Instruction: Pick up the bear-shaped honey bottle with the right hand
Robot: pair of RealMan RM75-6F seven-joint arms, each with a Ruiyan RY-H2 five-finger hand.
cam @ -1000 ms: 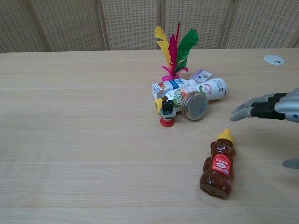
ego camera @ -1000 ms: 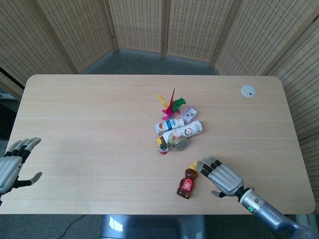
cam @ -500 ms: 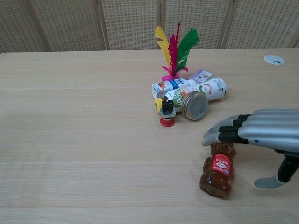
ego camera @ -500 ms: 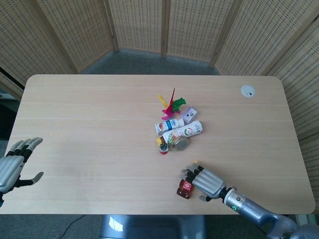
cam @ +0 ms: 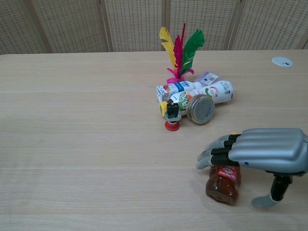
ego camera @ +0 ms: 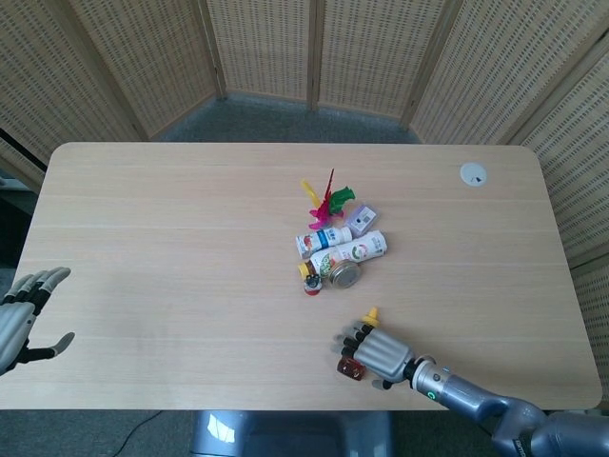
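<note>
The bear-shaped honey bottle (ego camera: 350, 367) lies on its side near the table's front edge, amber with a red label and a yellow cap. My right hand (ego camera: 381, 350) lies flat over its upper half and hides the head in the chest view. There the honey bottle (cam: 223, 182) shows only its lower body under my right hand (cam: 262, 155). The fingers (cam: 216, 155) reach past the bottle to the left, and the thumb hangs apart on the right, clear of the bottle. My left hand (ego camera: 21, 316) hovers with spread fingers at the table's far left edge, holding nothing.
Behind the bottle sits a cluster: two lying white bottles (cam: 204, 90), a round jar lid (cam: 200, 109), a small red-based toy (cam: 172, 118), a feather shuttlecock (cam: 179, 48) and a small packet (cam: 207, 77). A white disc (cam: 282, 61) lies at the back right.
My right hand has slid further left and toward the front edge over the honey bottle, covering more of it. The bottle has not moved. The left hand has drifted slightly down.
</note>
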